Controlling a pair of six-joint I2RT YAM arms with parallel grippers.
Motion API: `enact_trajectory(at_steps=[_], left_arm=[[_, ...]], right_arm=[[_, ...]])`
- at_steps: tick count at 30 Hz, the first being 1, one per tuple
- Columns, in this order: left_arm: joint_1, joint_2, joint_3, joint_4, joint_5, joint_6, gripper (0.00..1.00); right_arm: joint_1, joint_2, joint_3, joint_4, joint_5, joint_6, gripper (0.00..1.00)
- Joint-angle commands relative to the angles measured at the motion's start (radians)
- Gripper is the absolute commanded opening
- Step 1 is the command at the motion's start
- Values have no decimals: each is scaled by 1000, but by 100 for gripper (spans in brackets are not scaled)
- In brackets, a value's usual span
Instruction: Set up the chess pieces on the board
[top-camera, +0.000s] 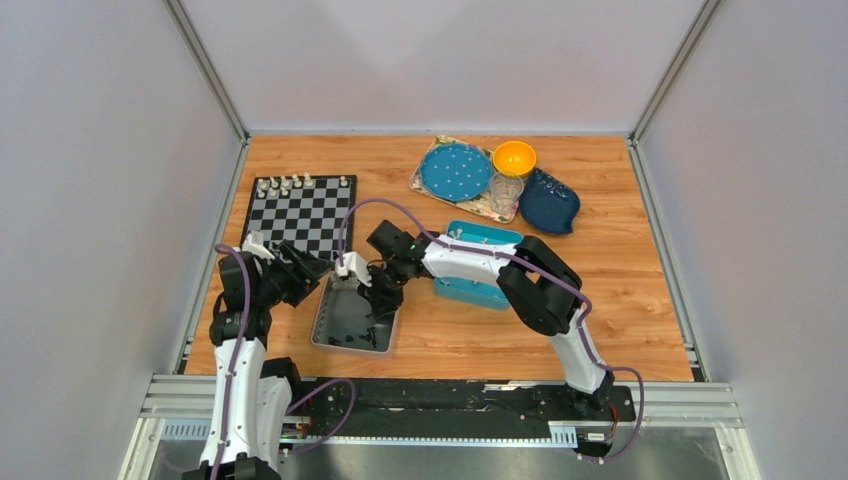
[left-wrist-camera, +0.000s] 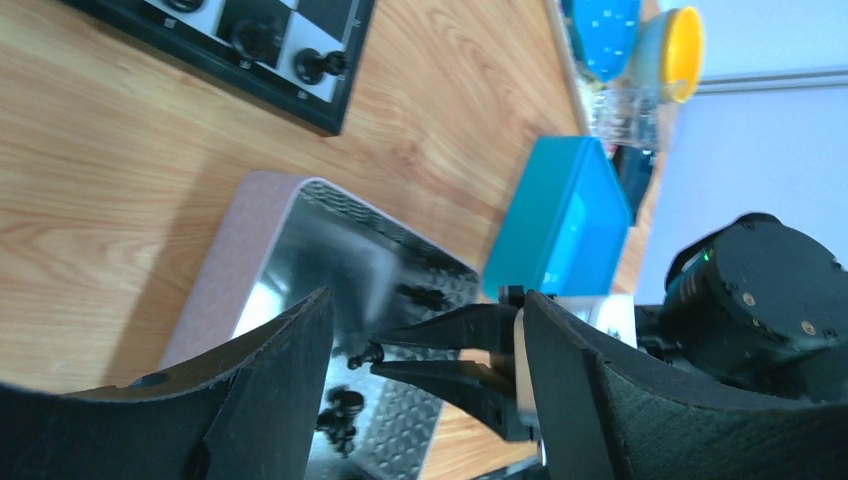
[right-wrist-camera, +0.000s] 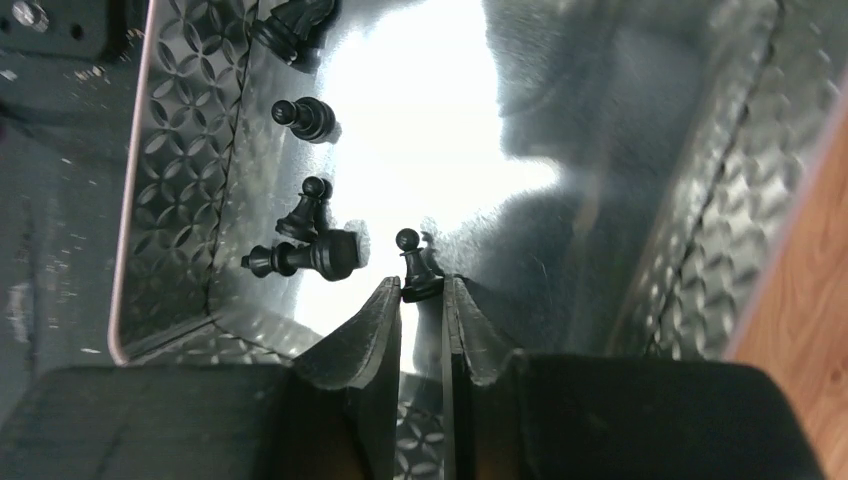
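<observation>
The board (top-camera: 300, 215) lies at the far left, with cream-white chess pieces (top-camera: 300, 182) along its far row. Its near corner (left-wrist-camera: 330, 110) carries black pieces (left-wrist-camera: 318, 65). My right gripper (right-wrist-camera: 422, 290) hangs over the silver tray (right-wrist-camera: 180, 150), shut on the base of a black pawn (right-wrist-camera: 412, 262). Several more black pieces (right-wrist-camera: 305, 118) lie or stand in the tray. My left gripper (left-wrist-camera: 428, 300) is open and holds nothing. It sits at the tray's left edge, facing the right gripper's tips (left-wrist-camera: 375, 357) and the pawn (left-wrist-camera: 362, 354).
A teal box (top-camera: 480, 235) sits right of the silver tray (top-camera: 335, 335), partly under the right arm. At the back right are a patterned tray with a blue dotted plate (top-camera: 455, 170), an orange bowl (top-camera: 514, 157), a glass (top-camera: 506, 188) and a dark blue dish (top-camera: 550, 202).
</observation>
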Motion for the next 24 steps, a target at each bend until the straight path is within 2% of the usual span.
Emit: enact_trajectory(at_steps=[1, 10, 24], left_arm=[[-5, -8, -40, 195, 124, -128, 73], [-11, -20, -194, 395, 239, -251, 64], [-69, -16, -290, 533, 254, -323, 52]], right_arm=[[-33, -106, -8, 76, -140, 213, 9], [-97, -94, -12, 226, -260, 496, 9], [-142, -34, 5, 336, -279, 707, 9]])
